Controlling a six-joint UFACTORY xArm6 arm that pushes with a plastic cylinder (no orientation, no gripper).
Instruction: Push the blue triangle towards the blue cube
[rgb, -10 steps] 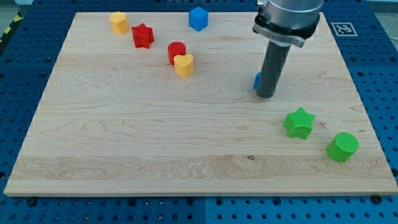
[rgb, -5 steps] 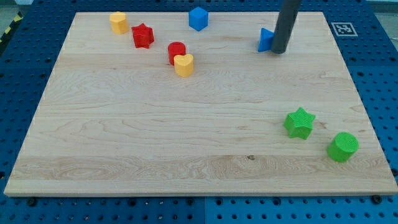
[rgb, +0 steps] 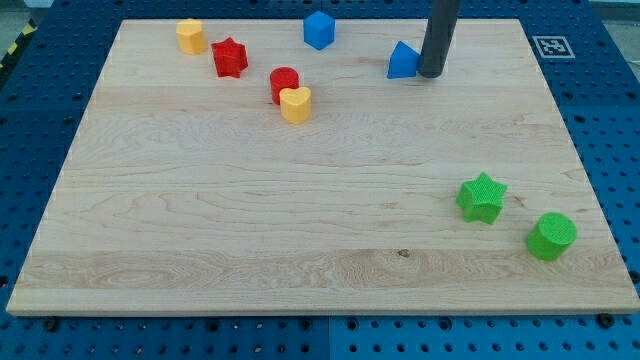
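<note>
Tip (rgb: 430, 74) down on the wooden board (rgb: 200, 220) near the view's top, pressed against the blue triangle's (rgb: 403, 61) right side; bare rod, gripping nothing. Blue cube (rgb: 318, 30) well apart, further left.

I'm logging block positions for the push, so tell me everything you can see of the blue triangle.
The blue triangle is a small, solid-looking block of matte blue, plastic by its look, resting flat on the wooden board near the view's top, right of centre. Its point faces the view's top. My tip stands against its right side, seemingly touching it. The blue cube lies apart, to its upper left. No other block touches it.
</note>
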